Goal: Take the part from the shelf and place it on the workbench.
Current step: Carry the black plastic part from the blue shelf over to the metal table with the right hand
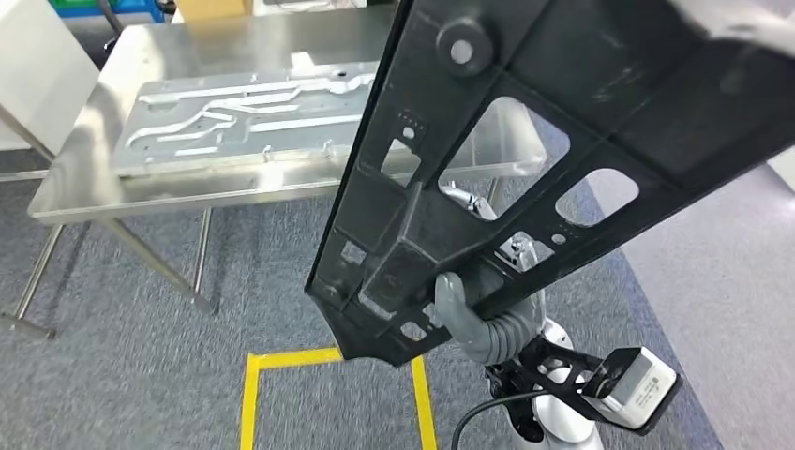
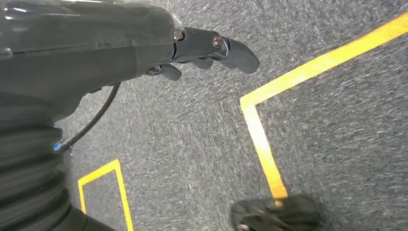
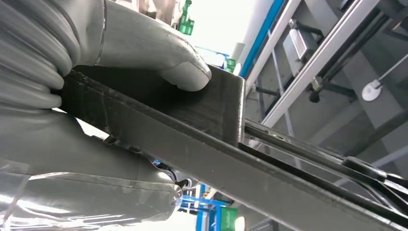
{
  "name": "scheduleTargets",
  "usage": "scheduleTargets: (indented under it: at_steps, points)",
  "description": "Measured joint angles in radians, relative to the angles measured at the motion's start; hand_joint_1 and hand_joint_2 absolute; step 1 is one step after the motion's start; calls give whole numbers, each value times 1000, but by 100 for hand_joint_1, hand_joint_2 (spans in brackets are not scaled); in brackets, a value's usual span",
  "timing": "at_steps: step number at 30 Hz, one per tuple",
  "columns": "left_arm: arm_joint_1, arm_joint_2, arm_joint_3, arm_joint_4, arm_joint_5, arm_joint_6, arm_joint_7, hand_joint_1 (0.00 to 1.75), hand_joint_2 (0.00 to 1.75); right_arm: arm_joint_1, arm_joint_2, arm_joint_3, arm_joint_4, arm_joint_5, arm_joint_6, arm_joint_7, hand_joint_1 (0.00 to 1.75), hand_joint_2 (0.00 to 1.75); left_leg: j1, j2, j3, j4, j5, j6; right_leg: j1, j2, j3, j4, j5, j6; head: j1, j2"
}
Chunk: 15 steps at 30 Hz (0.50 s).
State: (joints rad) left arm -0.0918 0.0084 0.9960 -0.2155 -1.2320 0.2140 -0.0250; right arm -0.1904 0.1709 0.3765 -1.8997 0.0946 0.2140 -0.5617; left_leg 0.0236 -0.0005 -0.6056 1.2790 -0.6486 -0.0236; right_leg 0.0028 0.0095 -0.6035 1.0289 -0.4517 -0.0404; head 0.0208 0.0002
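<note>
A large black plastic part with ribs and cut-out windows fills the right half of the head view, raised off the floor and tilted. My right hand grips its lower edge, grey thumb on the upper face. The right wrist view has the thumb pressed on the part with the fingers wrapped beneath. The steel workbench stands ahead at upper left, apart from the part. My left hand hangs over the grey carpet with nothing in it, fingers loosely curled.
A flat metal plate with raised channels lies on the workbench. Yellow tape marks a rectangle on the carpet below the part, and more yellow tape lies under my left hand. Ceiling beams show behind the part.
</note>
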Motion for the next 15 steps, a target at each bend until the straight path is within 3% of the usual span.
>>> scheduleTargets:
  at_steps: [1, 2, 3, 6, 7, 11, 13, 15]
  points:
    - [2, 0, 0, 0, 0, 0, 0, 0, 175, 0, 0, 0, 0, 0, 0, 1, 175, 175, -2, 0, -29, 7, -32, 3, 4, 2, 18, 0, -14, -2, 0, 0]
    - [3, 0, 0, 0, 0, 0, 0, 0, 175, 0, 0, 0, 0, 0, 0, 1, 175, 175, -5, 0, -46, -12, -42, 8, 8, 4, 37, 0, -28, -3, 0, 0]
    - [4, 0, 0, 0, 1, 0, 0, 0, 175, 0, 0, 0, 0, 0, 0, 2, 175, 175, -8, 0, -54, -51, -18, 16, 12, 6, 58, 0, -42, -4, 0, 0]
    - [8, 3, 3, 0, 5, -2, 0, 0, 175, 1, 0, 0, 1, -1, 1, 4, 175, 175, -28, -6, -59, -188, 183, 43, 20, 10, 106, 8, -87, 0, 1, 0]
    - [9, 4, 4, 0, 7, -2, 0, 0, 175, 1, 0, 0, 2, -2, 2, 4, 175, 175, -34, -8, -57, -205, 225, 47, 20, 13, 114, 11, -101, 4, 0, 0]
    - [-1, 4, 8, -1, 10, -3, -5, 0, 175, 0, 0, 0, 0, -3, 1, 4, 175, 175, -30, -9, -39, -226, 236, 55, 19, 12, 121, 22, -135, 24, -1, 0]
    - [-3, 3, 8, -1, 9, -3, -7, 0, 175, 0, -1, 0, -3, 2, -2, 3, 175, 175, -25, -8, -28, -238, 232, 61, 13, 5, 77, 103, -176, 38, 1, 0]
    - [-3, 3, 9, -1, 8, -4, -10, 0, 175, 2, -2, -1, -3, 12, -5, 4, 175, 175, -21, -9, -19, -241, 223, 63, 1, 3, -7, 226, -212, 51, 1, 0]
